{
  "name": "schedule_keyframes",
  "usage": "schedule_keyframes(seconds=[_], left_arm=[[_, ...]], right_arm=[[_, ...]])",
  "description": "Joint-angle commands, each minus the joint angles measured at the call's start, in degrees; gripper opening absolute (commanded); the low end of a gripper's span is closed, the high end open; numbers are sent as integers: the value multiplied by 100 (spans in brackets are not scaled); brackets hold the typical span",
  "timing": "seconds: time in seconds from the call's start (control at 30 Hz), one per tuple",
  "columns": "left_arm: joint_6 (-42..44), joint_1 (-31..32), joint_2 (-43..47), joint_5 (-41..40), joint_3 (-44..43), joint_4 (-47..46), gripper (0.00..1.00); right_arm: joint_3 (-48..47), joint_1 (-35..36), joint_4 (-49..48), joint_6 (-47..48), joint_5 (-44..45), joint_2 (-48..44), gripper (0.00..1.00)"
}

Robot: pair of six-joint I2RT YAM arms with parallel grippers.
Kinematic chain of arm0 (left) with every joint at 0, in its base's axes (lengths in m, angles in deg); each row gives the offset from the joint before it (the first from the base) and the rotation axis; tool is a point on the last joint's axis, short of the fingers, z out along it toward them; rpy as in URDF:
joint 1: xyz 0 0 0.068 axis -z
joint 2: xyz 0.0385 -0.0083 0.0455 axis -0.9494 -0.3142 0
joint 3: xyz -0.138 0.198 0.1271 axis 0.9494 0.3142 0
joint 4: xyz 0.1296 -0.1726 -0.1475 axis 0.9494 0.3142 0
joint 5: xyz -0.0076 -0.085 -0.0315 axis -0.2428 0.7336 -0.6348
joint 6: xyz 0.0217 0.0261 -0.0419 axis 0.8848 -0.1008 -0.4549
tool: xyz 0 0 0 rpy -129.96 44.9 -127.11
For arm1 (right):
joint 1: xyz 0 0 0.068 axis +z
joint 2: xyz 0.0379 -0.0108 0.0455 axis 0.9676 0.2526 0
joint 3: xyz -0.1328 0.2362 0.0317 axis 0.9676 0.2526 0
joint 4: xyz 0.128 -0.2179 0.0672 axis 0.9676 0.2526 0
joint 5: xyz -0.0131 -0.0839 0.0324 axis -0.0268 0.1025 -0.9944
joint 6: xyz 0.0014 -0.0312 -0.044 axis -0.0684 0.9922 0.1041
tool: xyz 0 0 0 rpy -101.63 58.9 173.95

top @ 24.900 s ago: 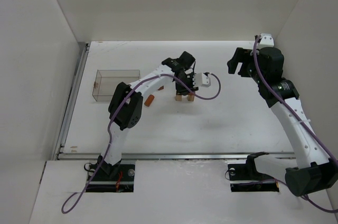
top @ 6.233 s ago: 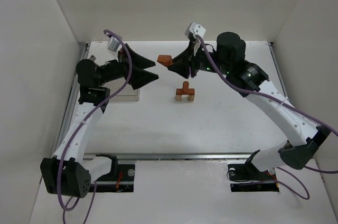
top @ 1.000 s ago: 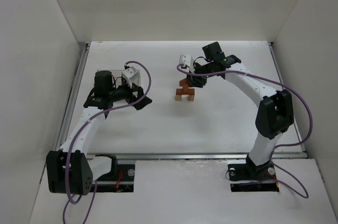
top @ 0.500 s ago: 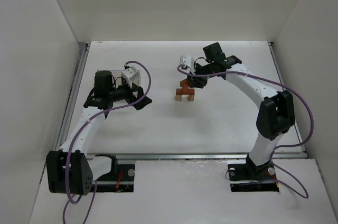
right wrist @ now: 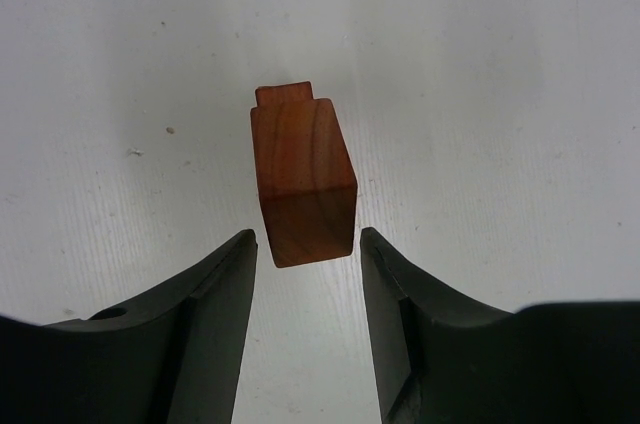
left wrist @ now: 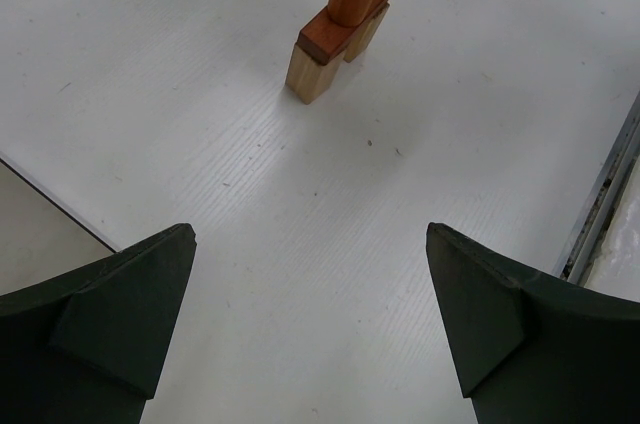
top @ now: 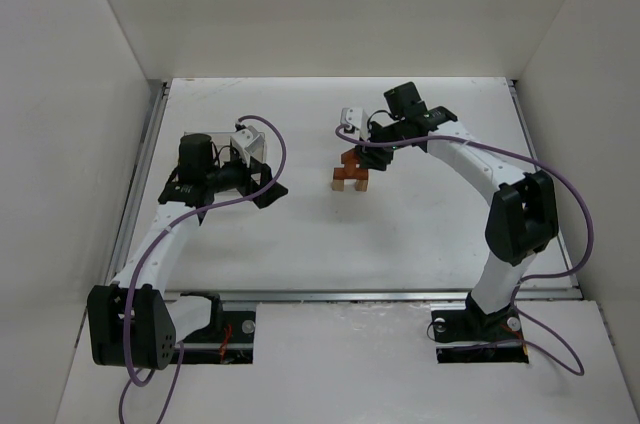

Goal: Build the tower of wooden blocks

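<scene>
The wood block tower [top: 351, 174] stands mid-table: tan feet, a reddish-brown bar across them and a reddish-brown block on top. My right gripper [top: 360, 154] hovers just over it. In the right wrist view the top block [right wrist: 302, 179] sits between the fingertips with a thin gap on each side, so the right gripper [right wrist: 308, 239] is open and holds nothing. My left gripper [top: 268, 184] rests to the left, wide open and empty. The left wrist view shows the tower [left wrist: 340, 19] ahead of the left gripper [left wrist: 310, 236], with bare table between.
White walls close in the table on the left, back and right. A metal rail [top: 135, 204] runs along the left edge and another [top: 340, 294] along the front. The right arm's purple cable [top: 520, 159] arcs over the table's right half.
The right jaws have parted slightly from the top block, which stays on the tower. Both arms have also visibly moved.
</scene>
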Motion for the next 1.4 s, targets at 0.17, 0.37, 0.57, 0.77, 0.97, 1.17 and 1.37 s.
schedule_keyframes(seconds=[0.17, 0.37, 0.57, 0.77, 0.97, 1.17, 1.37], left_arm=[[95, -9, 125, 56, 63, -240, 100], [95, -9, 125, 56, 63, -240, 100], [95, -9, 125, 56, 63, -240, 100], [95, -9, 125, 56, 63, -240, 100], [95, -9, 125, 56, 63, -240, 100], [95, -9, 125, 4, 63, -240, 100], [95, -9, 125, 4, 63, -240, 100]], right_arm=[[-74, -7, -198, 19, -141, -215, 51], [-126, -7, -198, 19, -202, -162, 49], [-179, -7, -250, 19, -202, -110, 44], [-179, -7, -250, 19, -202, -110, 41], [-231, -7, -303, 19, -202, -110, 41], [-232, -7, -303, 19, -202, -110, 41], [-232, -7, -355, 19, -326, -110, 41]])
